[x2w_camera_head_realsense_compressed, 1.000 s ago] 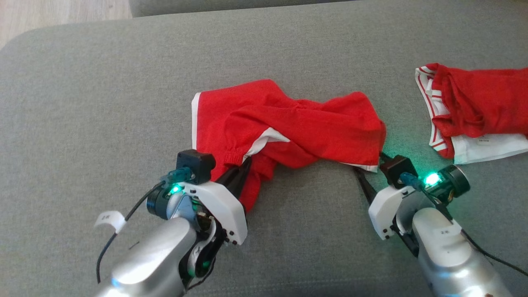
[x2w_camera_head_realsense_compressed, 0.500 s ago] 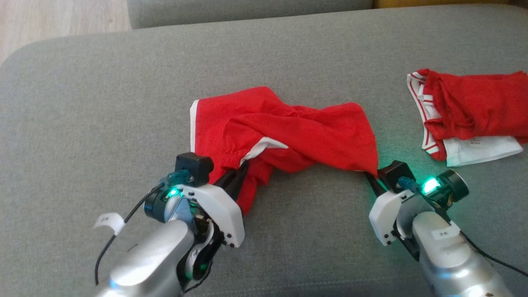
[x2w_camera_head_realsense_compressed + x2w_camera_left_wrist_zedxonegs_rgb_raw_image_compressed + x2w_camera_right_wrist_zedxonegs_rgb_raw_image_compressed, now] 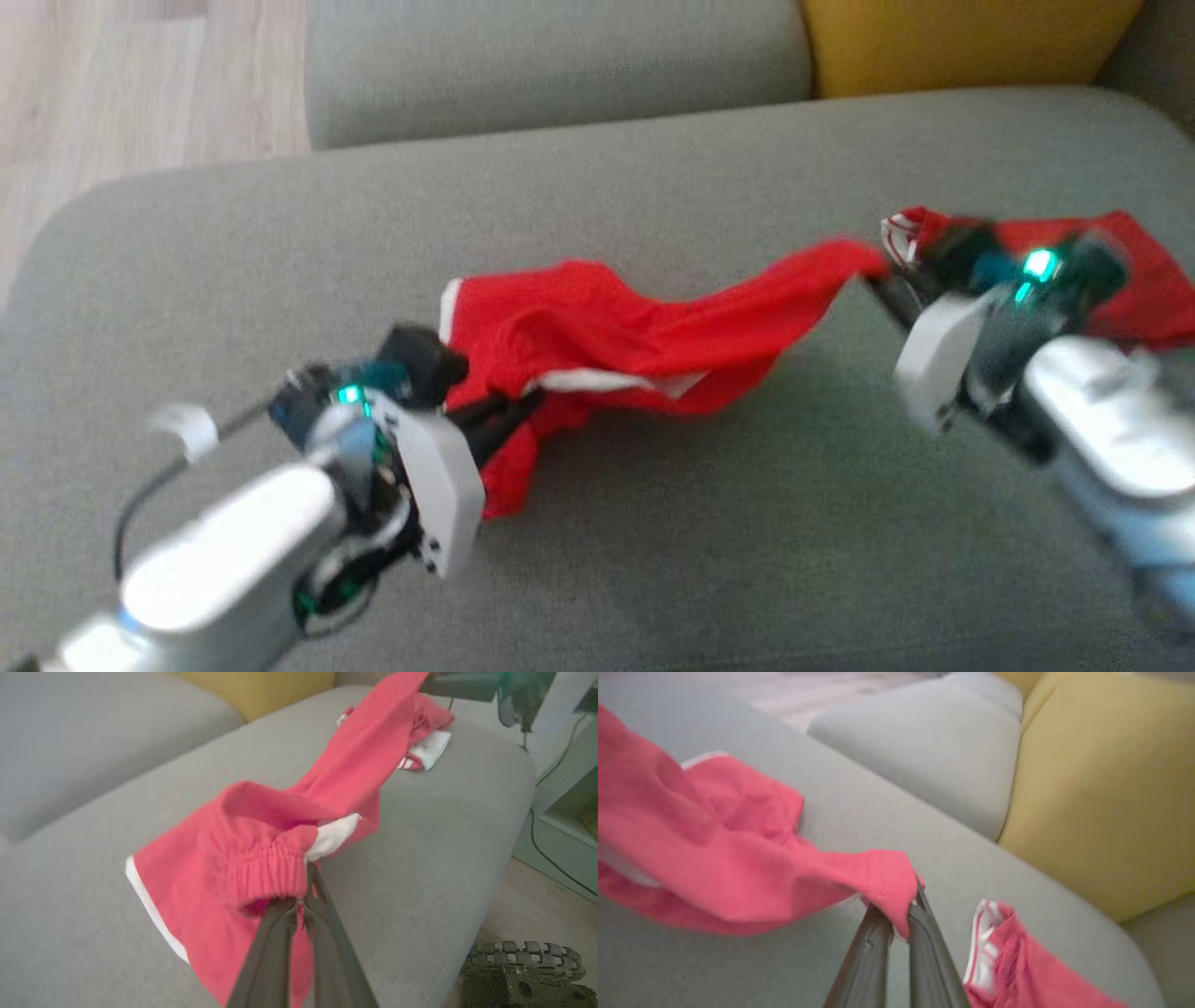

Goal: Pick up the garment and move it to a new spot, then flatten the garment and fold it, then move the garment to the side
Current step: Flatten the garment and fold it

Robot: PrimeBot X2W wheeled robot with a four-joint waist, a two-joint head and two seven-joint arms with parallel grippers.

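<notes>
Red garment is held stretched over mid seat cushion, partly lifted: waistband clenched in left tool, corner clenched in right tool. Both ends should be raised evenly (second garment at cushion's right end is best cleared).

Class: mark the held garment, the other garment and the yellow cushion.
held garment (image 3: 597,345): head view, mid cloth
other garment (image 3: 1017,970): right wrist view, red fold
yellow cushion (image 3: 1101,788): right wrist view, front face
</notes>
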